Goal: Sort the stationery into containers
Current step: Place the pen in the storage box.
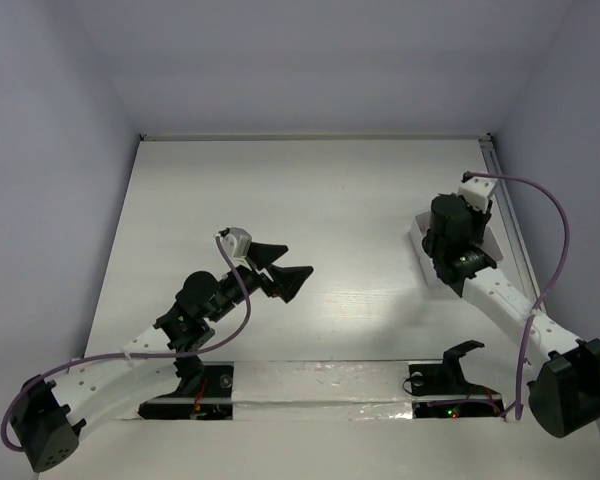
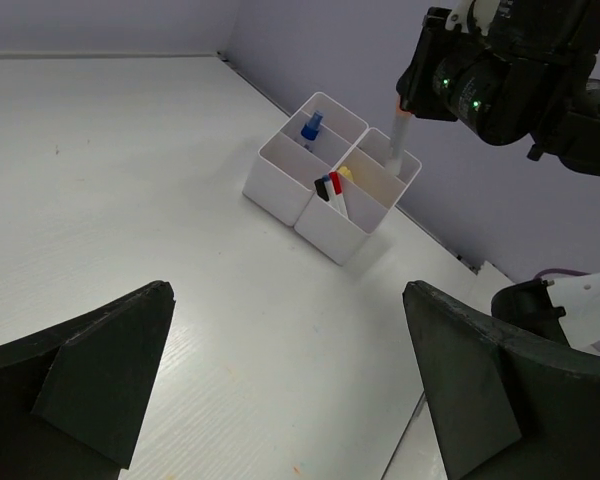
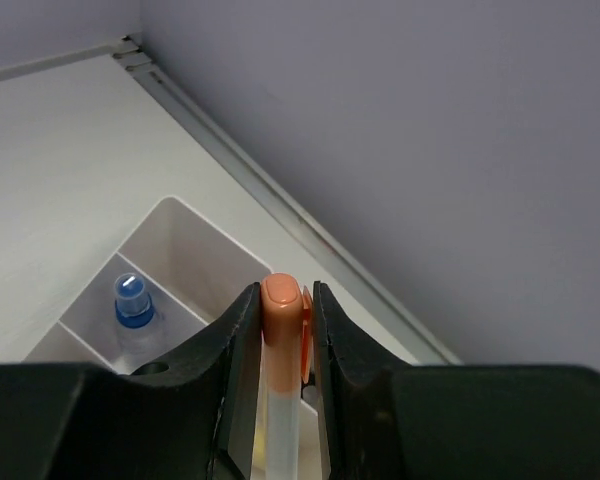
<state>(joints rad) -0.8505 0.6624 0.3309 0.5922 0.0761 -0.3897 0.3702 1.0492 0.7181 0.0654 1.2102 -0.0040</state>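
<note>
The right end effector is clamped on an orange-capped pen, pinching it by the cap so that it hangs upright. Directly below it stand the joined white boxes, and the pen's lower end sits at the mouth of the compartment beneath the fingers. In the compartment beside that, a blue-capped item stands on end. The next compartment holds black and red-tipped sticks with a yellow piece just behind them. The left end effector has its jaws spread wide with nothing between them, hovering above bare worktop. The boxes lie well ahead of it.
</note>
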